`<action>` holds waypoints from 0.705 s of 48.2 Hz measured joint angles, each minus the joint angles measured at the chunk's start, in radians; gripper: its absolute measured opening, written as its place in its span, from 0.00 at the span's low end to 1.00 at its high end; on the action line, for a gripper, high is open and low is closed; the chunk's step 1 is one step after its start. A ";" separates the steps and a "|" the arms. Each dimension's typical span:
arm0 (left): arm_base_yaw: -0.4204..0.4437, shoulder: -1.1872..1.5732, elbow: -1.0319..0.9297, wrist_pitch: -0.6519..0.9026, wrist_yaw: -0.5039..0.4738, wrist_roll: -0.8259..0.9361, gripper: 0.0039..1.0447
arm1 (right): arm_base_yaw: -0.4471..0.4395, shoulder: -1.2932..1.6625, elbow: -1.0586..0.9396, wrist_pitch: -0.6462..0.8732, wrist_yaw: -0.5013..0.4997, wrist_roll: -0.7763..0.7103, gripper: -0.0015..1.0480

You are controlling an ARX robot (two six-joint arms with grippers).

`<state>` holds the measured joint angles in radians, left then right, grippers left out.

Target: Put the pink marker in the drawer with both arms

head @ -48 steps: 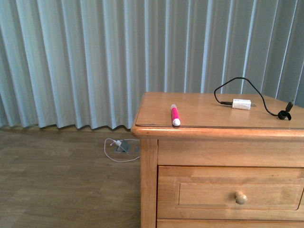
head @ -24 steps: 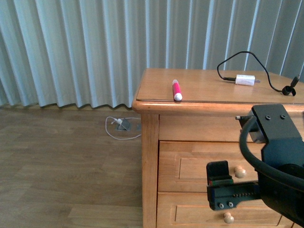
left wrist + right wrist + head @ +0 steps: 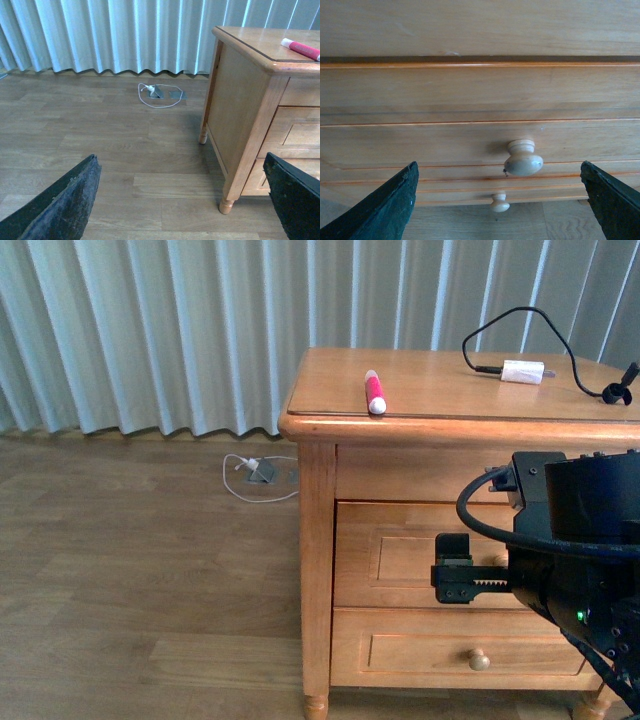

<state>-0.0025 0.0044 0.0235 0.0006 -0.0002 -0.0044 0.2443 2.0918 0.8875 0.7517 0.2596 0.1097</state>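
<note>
The pink marker [image 3: 375, 393] lies on the wooden nightstand's top near its front left corner, and it also shows in the left wrist view [image 3: 301, 48]. The upper drawer [image 3: 400, 558] is shut. My right gripper [image 3: 452, 573] is open in front of that drawer; in the right wrist view [image 3: 499, 167] its round knob [image 3: 522, 159] sits between the spread fingers [image 3: 387, 207], a short way off and untouched. My left gripper [image 3: 180, 167] is open and empty over the floor to the left of the nightstand. The left arm is out of the front view.
A white charger block [image 3: 523, 372] with a black cable lies on the top at the back right. A lower drawer with its own knob [image 3: 479, 660] is shut. A white cable and floor socket [image 3: 260, 473] lie by the curtain. The nightstand's leg [image 3: 226, 206] is near the left gripper.
The front camera has dropped, so both drawers show. My right arm came into view from the lower right and now sits in front of the upper drawer, covering its knob.
</note>
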 joint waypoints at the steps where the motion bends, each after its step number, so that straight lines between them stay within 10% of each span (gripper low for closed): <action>1: 0.000 0.000 0.000 0.000 0.000 0.000 0.95 | -0.005 0.010 0.006 0.004 0.000 0.000 0.92; 34: 0.000 0.000 0.000 0.000 0.000 0.000 0.95 | -0.048 0.129 0.090 0.056 -0.077 -0.019 0.92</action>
<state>-0.0025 0.0044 0.0235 0.0006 -0.0002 -0.0044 0.1967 2.2208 0.9775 0.8078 0.1822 0.0906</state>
